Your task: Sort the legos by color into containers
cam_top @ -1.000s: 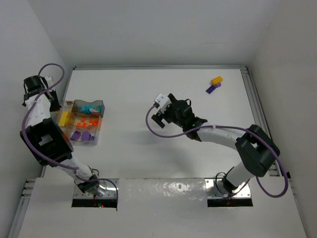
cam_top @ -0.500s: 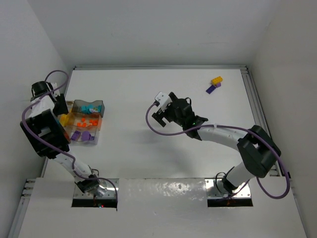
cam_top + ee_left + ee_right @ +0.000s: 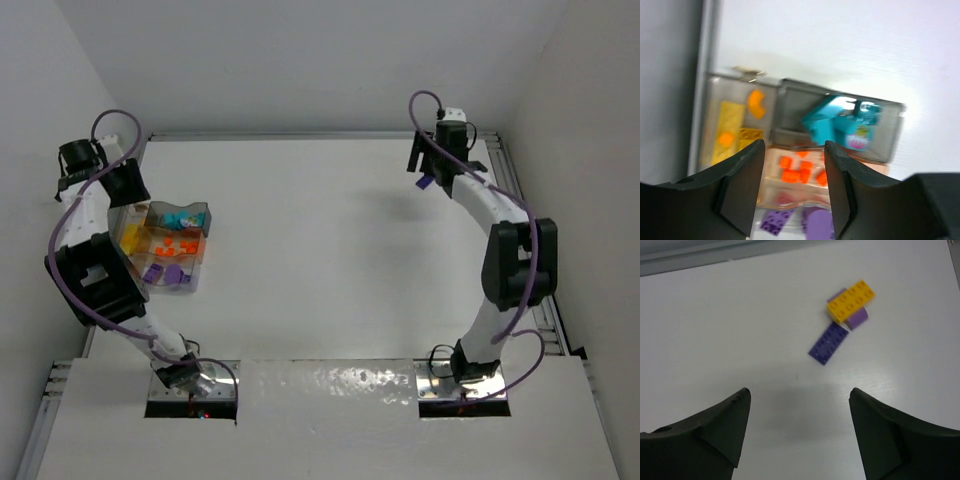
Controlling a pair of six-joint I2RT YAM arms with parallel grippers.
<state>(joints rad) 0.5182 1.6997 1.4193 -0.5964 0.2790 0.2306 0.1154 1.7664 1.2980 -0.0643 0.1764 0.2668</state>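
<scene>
While the left gripper (image 3: 794, 150) is being hovered over the clear divided tray (image 3: 790, 112), its fingers are being held partly apart, with nothing between them. The tray is being seen at 9 o'clock on the white table (image 3: 320, 250) in the top view, close to the left wall.

Left wrist view, blurred:
- yellow pieces (image 3: 732, 125) are being held in the compartment at 9 o'clock
- teal pieces (image 3: 832, 125) are being held in the one at 2 o'clock
- orange pieces (image 3: 800, 170) are being held in the one at 6 o'clock, behind the finger gap
- purple pieces (image 3: 777, 220) are being shown at the bottom edge

The right gripper (image 3: 800, 395) is being held out over the table's 1 o'clock corner, fingers wide apart and empty.

Three loose legos are being seen at 1 o'clock from its finger gap, flat on the table, untouched by the fingers:
- The yellow eight-stud brick (image 3: 851, 301) is being carried on a light purple piece (image 3: 858, 318).
- The dark purple plate (image 3: 828, 342) is being seen at 7 o'clock of that brick, just beside it. Contact cannot be told.
</scene>
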